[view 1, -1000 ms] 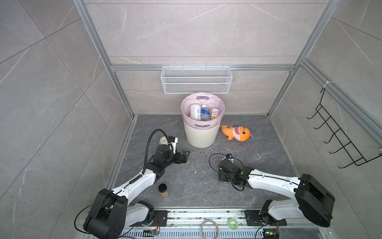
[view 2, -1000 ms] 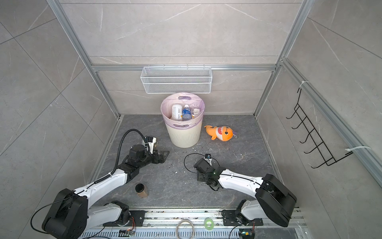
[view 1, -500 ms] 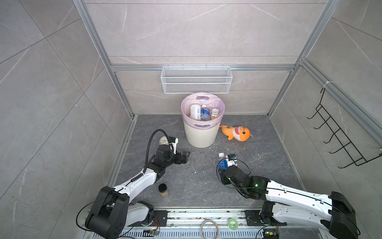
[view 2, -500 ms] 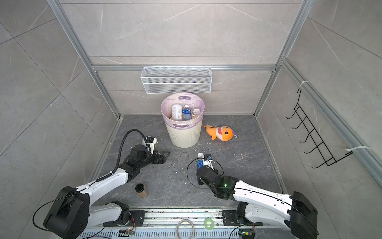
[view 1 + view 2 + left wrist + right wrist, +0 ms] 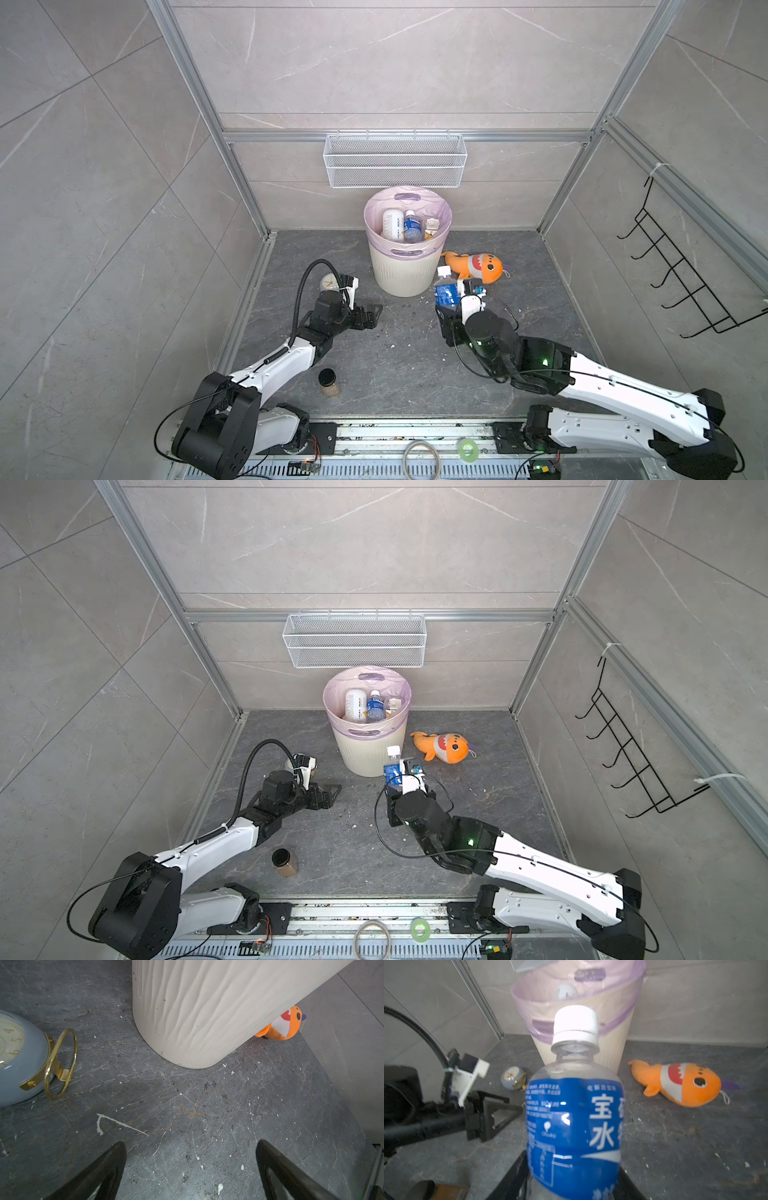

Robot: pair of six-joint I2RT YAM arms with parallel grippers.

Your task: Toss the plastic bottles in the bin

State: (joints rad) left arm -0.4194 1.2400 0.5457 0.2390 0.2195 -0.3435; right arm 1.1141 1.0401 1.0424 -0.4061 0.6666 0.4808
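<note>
Now | right jaws: closed on bottle [image 5: 574, 1118], cap toward bin [image 5: 401, 274] | left jaws: wide, empty | advice: raise above rim, centre over liner [image 5: 444, 216], then release.

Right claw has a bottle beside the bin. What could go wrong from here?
1. The right claw grips the blue-label bottle low on its body; it might tilt or slip during the lift.
2. The rim of the bin seems higher than the bottle, so a low swing could knock it.
</note>
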